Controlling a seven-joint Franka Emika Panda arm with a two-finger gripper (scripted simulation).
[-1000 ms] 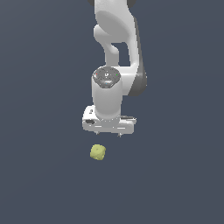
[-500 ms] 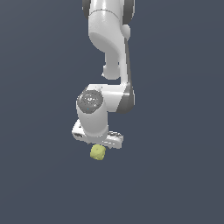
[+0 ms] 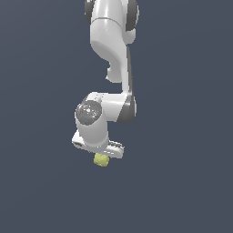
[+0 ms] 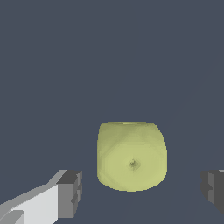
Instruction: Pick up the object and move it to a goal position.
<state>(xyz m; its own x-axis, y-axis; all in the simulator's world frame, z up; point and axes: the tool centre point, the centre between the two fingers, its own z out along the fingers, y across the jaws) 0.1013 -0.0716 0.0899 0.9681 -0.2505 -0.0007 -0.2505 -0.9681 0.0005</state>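
The gripper (image 4: 140, 192) is held wide open, and in the wrist view its two dark pads (image 4: 70, 192) are seen standing apart on either side of the object (image 4: 131, 156), with clear gaps left on both sides. No contact is made yet. The spread is judged to be kept so that the fingers can be lowered past the lump's flanks without it being knocked. In the exterior view the gripper (image 3: 101, 154) is positioned directly over the object (image 3: 101, 159), its white body pointed straight down, so the yellow-green lump is partly hidden beneath it. The object is seen resting on the plain dark worktop (image 3: 182, 182), a faceted, rounded cube, much smaller than the hand above it. The vertical approach is judged to suit a centred pinch. No goal marker can be made out.
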